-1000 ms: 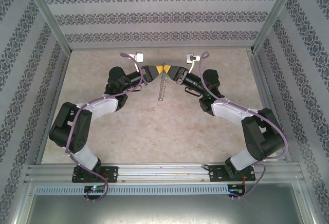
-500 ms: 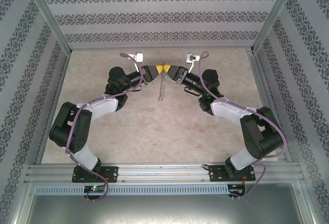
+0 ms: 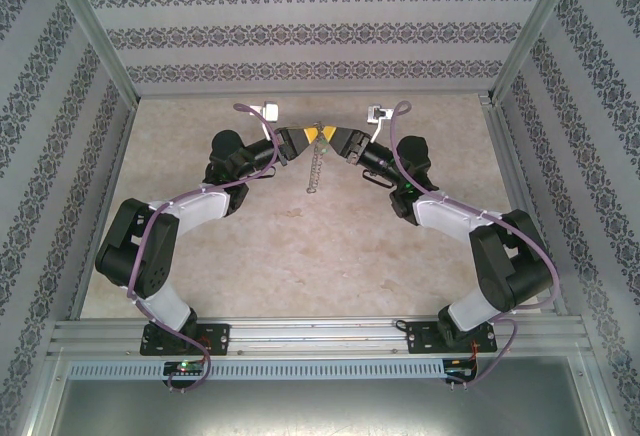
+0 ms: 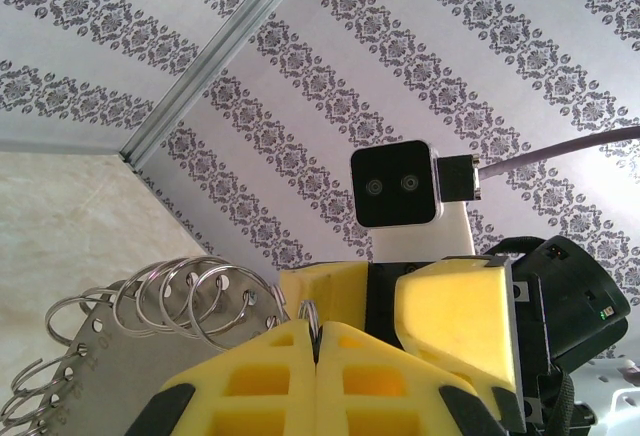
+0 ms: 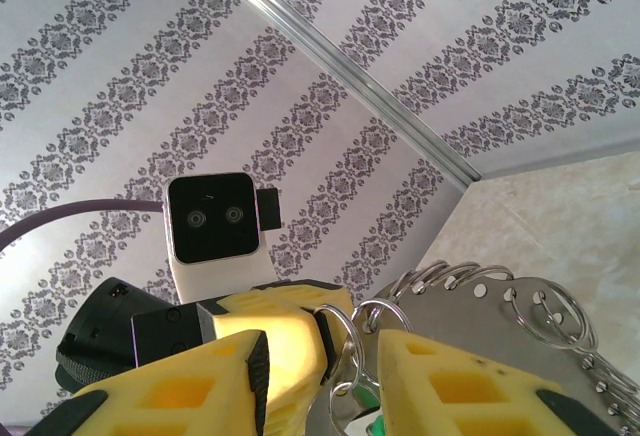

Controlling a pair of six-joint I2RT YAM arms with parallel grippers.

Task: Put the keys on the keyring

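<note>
Both arms meet above the far part of the table (image 3: pixel 300 256), at 12 o'clock from its centre.

Left gripper (image 4: pixel 315 351): the jaws are pressed together on a thin wire loop that rises from between the yellow pads. That loop belongs to the keyring (image 4: pixel 150 341), which reads close up as a flat grey metal piece with a perforated rim carrying small split rings. In the top view it hangs clear of the table, towards 6 o'clock from the gripper tips.

Right gripper (image 5: pixel 322 396): the jaws stand partly apart, with small rings crowding the gap. The green key (image 5: pixel 376 424) shows as a sliver at 6 o'clock in that gap, against the inner face of one pad. It is not yet clamped there, and most of it is hidden.

Handling assessment:
- The keyring is likely stiff, light and slick, free to swing from a single pinch point. Hold it close to the target loop.
- The key is small and rigid. Grip it by the plastic head, leaving its hole exposed.
- The split rings are probably springy and may resist the key's entry.
</note>
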